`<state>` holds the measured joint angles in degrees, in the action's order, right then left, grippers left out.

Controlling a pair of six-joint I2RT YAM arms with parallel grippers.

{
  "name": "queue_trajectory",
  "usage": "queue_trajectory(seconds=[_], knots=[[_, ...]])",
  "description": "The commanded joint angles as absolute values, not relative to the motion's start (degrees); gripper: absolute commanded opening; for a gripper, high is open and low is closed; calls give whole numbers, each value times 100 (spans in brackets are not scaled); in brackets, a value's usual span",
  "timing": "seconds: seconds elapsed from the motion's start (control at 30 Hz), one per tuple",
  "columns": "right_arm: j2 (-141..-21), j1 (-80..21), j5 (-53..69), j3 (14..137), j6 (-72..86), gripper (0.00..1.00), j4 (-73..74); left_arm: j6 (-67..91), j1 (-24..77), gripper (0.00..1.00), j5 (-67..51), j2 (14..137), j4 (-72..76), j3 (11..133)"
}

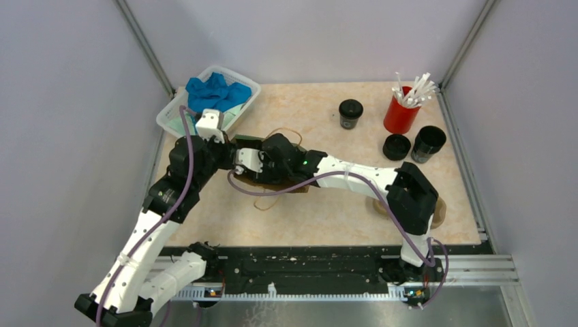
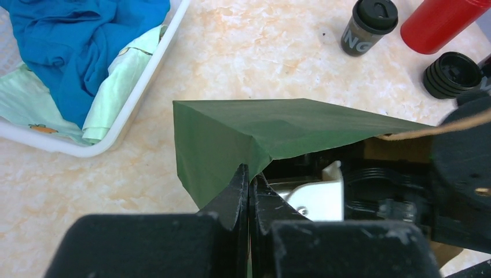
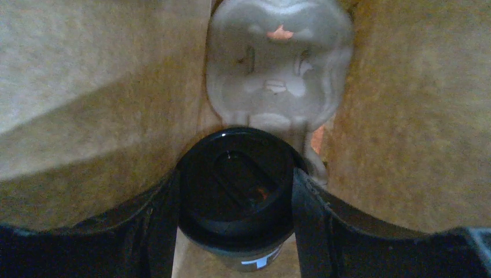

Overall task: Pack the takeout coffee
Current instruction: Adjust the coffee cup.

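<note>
While my left gripper [image 2: 249, 171] is clenched flat on the edge of the paper bag [image 2: 260, 130], dark green outside and brown inside, I see that side wall held at the bag's open top. From overhead the bag stands upright in the middle of the pale marbled table [image 1: 327, 204], its twine handles looping out, with both arms meeting over it. My right gripper [image 3: 236, 204] is reached inside the bag, and its dark fingers [image 3: 159, 223] press against both sides of a small black disposable cup with a round black lid [image 3: 234, 174], so it is grasping that cup. Just beyond the cup, deeper in the bag, sits a pale moulded pulp shape [image 3: 278, 63]; I cannot tell whether the cup touches it. A second lidded black cup [image 1: 350, 114] stands upright on the far part of the table, well apart from the bag. To its right stand a red cup of white sticks [image 1: 401, 114], a stack of black lids [image 1: 397, 146] and a lidless black cup [image 1: 428, 143]. At the far left corner a white plastic basket [image 1: 165, 117] holds a crumpled blue cloth [image 1: 218, 92].
</note>
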<state>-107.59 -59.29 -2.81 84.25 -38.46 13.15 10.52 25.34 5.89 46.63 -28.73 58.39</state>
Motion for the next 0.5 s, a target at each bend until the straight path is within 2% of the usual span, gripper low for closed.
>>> queue_trajectory(seconds=[0.0, 0.47], knots=[[-9954, -6081, -198, 8664, -3194, 31, 1165, 1099, 2575, 0, 624, 4697, -2835, 5818], [-9062, -6205, -407, 8323, -1732, 30, 911, 1389, 2573, 0, 844, 4970, -3264, 6013]])
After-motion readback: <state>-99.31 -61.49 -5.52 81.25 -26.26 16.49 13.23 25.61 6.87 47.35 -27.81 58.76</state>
